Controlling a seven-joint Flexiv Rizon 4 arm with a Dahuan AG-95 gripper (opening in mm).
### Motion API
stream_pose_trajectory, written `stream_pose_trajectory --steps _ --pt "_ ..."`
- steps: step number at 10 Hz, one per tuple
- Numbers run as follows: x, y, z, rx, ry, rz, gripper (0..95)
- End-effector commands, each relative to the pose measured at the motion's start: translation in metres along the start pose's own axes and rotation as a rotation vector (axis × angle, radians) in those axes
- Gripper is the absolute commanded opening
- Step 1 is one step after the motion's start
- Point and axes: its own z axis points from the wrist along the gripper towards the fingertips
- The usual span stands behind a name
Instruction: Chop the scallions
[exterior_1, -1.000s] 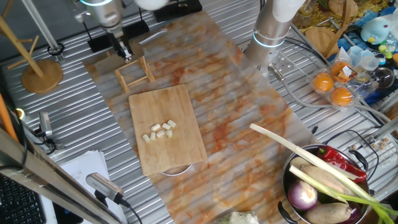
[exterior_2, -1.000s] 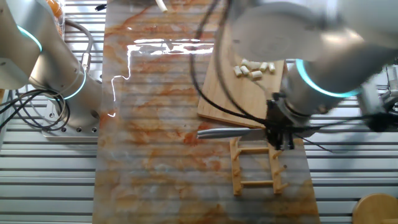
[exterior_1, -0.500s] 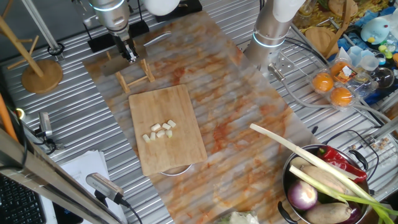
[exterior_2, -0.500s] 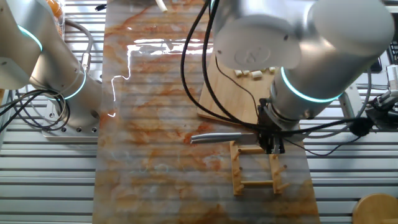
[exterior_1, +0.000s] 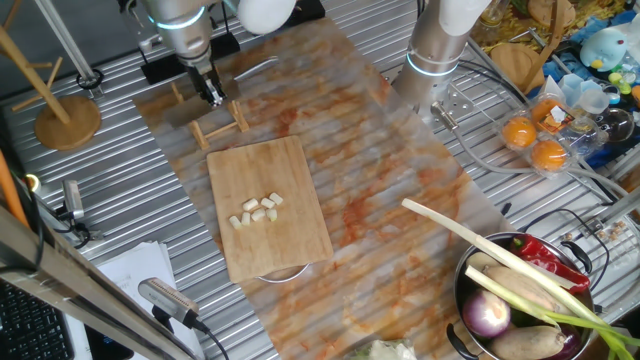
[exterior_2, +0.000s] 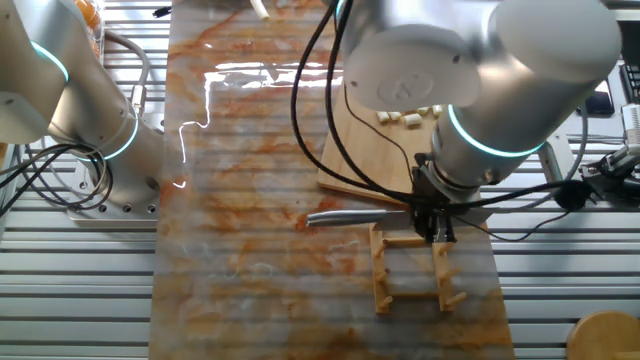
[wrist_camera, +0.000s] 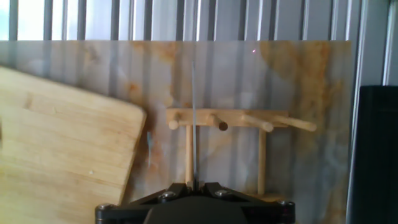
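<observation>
The scallions (exterior_1: 256, 210) lie as several short pale chunks on the bamboo cutting board (exterior_1: 285, 180); the other fixed view shows the chunks (exterior_2: 410, 114) at the board's (exterior_2: 370, 150) far end. My gripper (exterior_1: 212, 95) hovers at the small wooden rack (exterior_1: 218, 126), shut on a knife. The knife's blade (exterior_2: 350, 217) sticks out sideways from the gripper (exterior_2: 432, 228) over the rack (exterior_2: 415, 265). In the hand view the blade (wrist_camera: 194, 124) is edge-on, running from the gripper (wrist_camera: 194, 185) across the rack's pegged bar (wrist_camera: 236, 120).
A metal bowl (exterior_1: 465, 268) at the front right holds a purple onion (exterior_1: 488, 316), a red pepper and a long green-leafed stalk (exterior_1: 470, 240). A second arm's base (exterior_1: 440, 50) stands at the back. A round wooden stand (exterior_1: 68, 120) is at the left, oranges (exterior_1: 535, 140) at the right.
The gripper has carried the knife a little closer to the cutting board and over the rack. The scallion chunks and the board have not moved.
</observation>
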Motion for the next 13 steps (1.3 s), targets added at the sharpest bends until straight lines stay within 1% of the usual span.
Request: stream_pose_trajectory --steps 1,2,3,5,6,7,9,13 --pt "0.005 0.0 0.003 -0.001 -0.003 0.0 0.0" --pt "0.011 -0.001 0.007 0.006 -0.014 0.005 0.0" --pt "0.012 -0.001 0.008 0.007 -0.017 0.009 0.0" --pt "0.012 -0.002 0.012 0.015 -0.021 0.012 0.0" --pt "0.011 -0.002 0.016 0.016 -0.031 0.01 0.0" --pt "0.01 -0.002 0.019 0.016 -0.034 0.009 0.0" --pt "0.01 -0.002 0.026 0.028 -0.032 0.006 0.0" --pt "0.01 -0.002 0.03 0.028 -0.018 0.016 0.0"
